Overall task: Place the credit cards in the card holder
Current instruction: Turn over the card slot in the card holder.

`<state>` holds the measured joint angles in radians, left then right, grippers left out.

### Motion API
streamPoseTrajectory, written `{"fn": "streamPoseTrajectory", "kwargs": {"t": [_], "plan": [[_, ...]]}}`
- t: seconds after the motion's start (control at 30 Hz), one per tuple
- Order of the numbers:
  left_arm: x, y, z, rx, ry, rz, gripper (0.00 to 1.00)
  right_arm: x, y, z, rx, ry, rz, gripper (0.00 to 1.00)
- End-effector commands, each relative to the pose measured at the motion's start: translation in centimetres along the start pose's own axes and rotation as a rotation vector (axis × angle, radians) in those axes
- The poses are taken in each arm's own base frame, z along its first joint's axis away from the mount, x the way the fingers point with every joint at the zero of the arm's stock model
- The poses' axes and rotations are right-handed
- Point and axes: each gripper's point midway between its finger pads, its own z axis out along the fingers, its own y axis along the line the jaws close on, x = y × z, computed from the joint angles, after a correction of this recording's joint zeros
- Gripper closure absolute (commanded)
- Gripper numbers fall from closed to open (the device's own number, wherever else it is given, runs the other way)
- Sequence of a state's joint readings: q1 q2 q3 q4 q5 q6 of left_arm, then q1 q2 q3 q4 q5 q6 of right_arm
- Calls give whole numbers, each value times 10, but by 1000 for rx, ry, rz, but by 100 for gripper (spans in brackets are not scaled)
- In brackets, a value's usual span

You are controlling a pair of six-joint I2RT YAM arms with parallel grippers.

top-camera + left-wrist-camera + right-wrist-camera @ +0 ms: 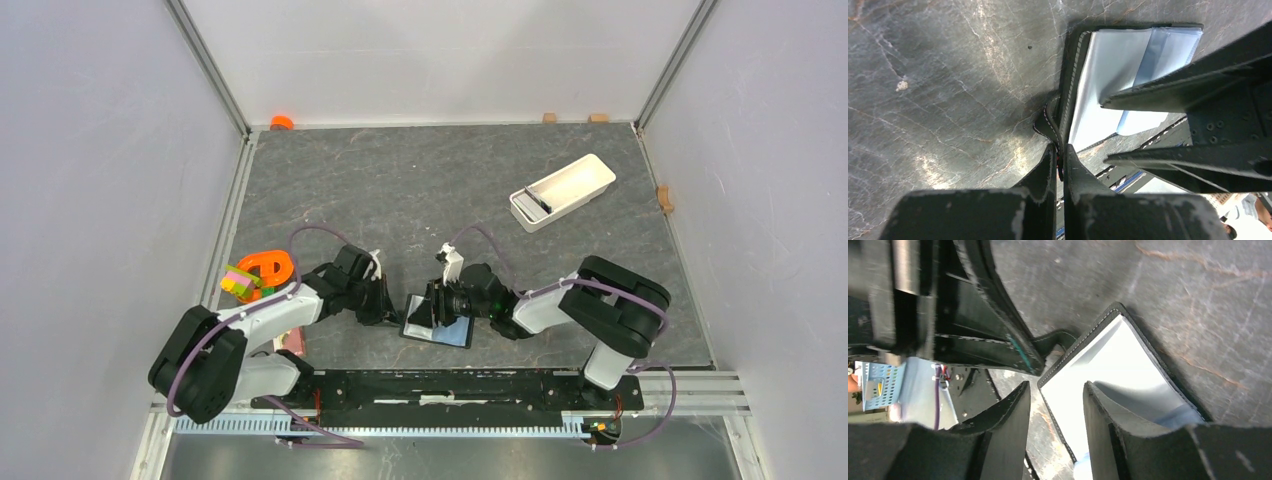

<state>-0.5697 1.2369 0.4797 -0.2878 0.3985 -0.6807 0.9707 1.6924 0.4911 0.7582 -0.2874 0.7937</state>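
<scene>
Top external view puts the card holder (413, 318) at 6 o'clock on the slate table (400, 190), just ahead of the arm bases, with both arms meeting over it. It lies unfolded. The left gripper (392, 308) comes in from 9 o'clock, the right gripper (432, 305) from 3 o'clock.

On the left wrist camera the left gripper (1059, 157) has its fingers pressed together on the holder's strap tab. That pinch holds only the tab, apparently to keep the holder steady.

On the right wrist camera the right gripper (1055, 390) is spread, its fingers straddling the stitched edge of the flat flap without clamping it. It carries no card. The pose looks like a way to pin or part that flap.

A light blue card (1168, 45) seems to sit behind the clear sleeve, though it may be only tinted plastic. No other credit cards can be picked out.

A white tray (560, 190) lies well apart at 2 o'clock.
</scene>
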Motion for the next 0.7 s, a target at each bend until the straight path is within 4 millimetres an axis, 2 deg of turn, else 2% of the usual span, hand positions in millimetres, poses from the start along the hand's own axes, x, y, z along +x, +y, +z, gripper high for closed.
{"fn": "streamPoseTrajectory", "kwargs": {"t": [0.0, 0.13, 0.27, 0.37, 0.53, 0.67], "plan": [[-7, -9, 2, 51, -50, -31, 98, 2, -8, 7, 26, 0, 5, 52], [-7, -10, -2, 57, -68, -32, 98, 5, -7, 10, 8, 9, 14, 50], [-8, -7, -6, 41, -97, -29, 98, -11, 8, 2, -21, -24, -34, 45], [-8, -6, -7, 38, -101, -29, 98, -24, 12, -12, 15, -50, -88, 41], [-8, -7, -6, 41, -92, -21, 98, -30, 1, -40, 116, -78, -133, 30], [-8, -7, -7, 42, -94, -16, 98, -24, -21, -62, 226, -94, -119, 29]]}}
